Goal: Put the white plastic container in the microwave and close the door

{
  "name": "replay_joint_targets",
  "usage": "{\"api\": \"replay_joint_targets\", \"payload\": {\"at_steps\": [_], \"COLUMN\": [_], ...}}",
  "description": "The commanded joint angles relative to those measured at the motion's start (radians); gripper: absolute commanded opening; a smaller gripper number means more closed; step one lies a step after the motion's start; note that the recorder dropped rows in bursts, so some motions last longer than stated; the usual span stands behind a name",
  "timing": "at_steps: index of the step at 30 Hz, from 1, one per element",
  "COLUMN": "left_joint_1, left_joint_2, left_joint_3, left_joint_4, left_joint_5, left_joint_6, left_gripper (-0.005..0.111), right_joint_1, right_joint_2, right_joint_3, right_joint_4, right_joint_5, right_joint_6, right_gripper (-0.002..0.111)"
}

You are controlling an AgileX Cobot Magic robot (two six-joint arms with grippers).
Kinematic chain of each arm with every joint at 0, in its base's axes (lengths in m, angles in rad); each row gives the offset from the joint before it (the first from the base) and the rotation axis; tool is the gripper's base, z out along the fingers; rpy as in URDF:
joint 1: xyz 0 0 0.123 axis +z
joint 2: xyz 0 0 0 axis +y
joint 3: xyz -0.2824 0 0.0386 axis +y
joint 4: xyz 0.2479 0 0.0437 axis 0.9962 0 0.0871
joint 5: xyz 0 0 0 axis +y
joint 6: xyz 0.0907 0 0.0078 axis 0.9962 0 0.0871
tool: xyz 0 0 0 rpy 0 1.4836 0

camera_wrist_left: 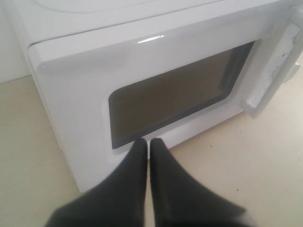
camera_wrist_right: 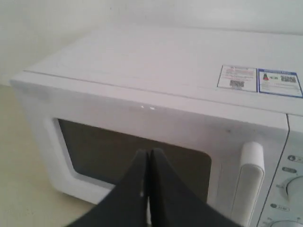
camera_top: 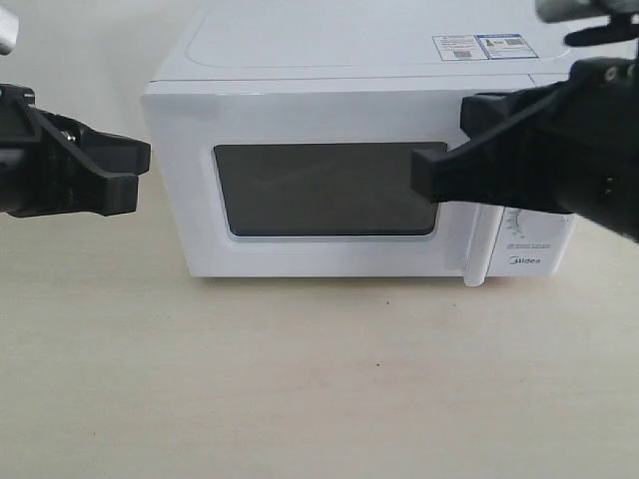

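The white microwave (camera_top: 329,60) stands in the middle of the exterior view with its door (camera_top: 190,180) shut; the dark window (camera_top: 319,190) and white bar handle (camera_top: 482,244) face me. The white plastic container is out of view in every frame. My left gripper (camera_top: 138,170) hovers shut and empty left of the microwave, apart from it. In the left wrist view its fingertips (camera_wrist_left: 139,144) point at the door's lower edge. My right gripper (camera_top: 431,172) is shut and empty in front of the window's right part, near the handle (camera_wrist_right: 248,182).
The microwave's knob panel (camera_top: 524,244) with the Midea logo lies right of the handle. Stickers (camera_top: 484,46) sit on the microwave's top right. A pale wooden tabletop (camera_top: 319,379) stretches in front.
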Motion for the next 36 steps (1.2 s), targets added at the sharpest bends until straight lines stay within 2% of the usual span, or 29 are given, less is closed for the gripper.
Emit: {"api": "replay_joint_targets", "payload": {"at_steps": [1,15,17,20,25,27,30,36], "left_joint_1": [-0.003,-0.003,-0.003,-0.003,-0.003,-0.003,-0.003,-0.003], "left_joint_2": [0.002,0.002,0.002,0.002,0.002,0.002,0.002,0.002], "left_joint_3": [0.004,0.004,0.004,0.004,0.004,0.004,0.004,0.004], "left_joint_4": [0.002,0.002,0.002,0.002,0.002,0.002,0.002,0.002], "left_joint_5": [-0.012,-0.015,-0.015,-0.020,-0.024,-0.024,-0.024,-0.026], "left_joint_6": [0.002,0.002,0.002,0.002,0.002,0.002,0.002,0.002], "left_gripper": [0.004,0.004,0.004,0.004,0.004,0.004,0.004,0.004], "right_joint_1": [0.013,0.007,-0.021,-0.112,-0.361,-0.443,-0.538,-0.657], "right_joint_2": [-0.091,-0.162,-0.187,-0.208,-0.220,-0.222,-0.245,-0.415], "right_joint_3": [0.007,0.007,0.007,0.007,0.007,0.007,0.016,0.127], "right_joint_4": [0.002,0.002,0.002,0.002,-0.002,-0.002,-0.002,0.005], "right_joint_5": [-0.017,-0.069,-0.018,0.148,0.577,0.681,0.738,0.749], "right_joint_6": [-0.008,-0.010,-0.012,-0.014,-0.019,-0.019,-0.019,-0.003], "right_gripper": [0.000,0.000,0.000,0.000,0.000,0.000,0.000,0.000]}}
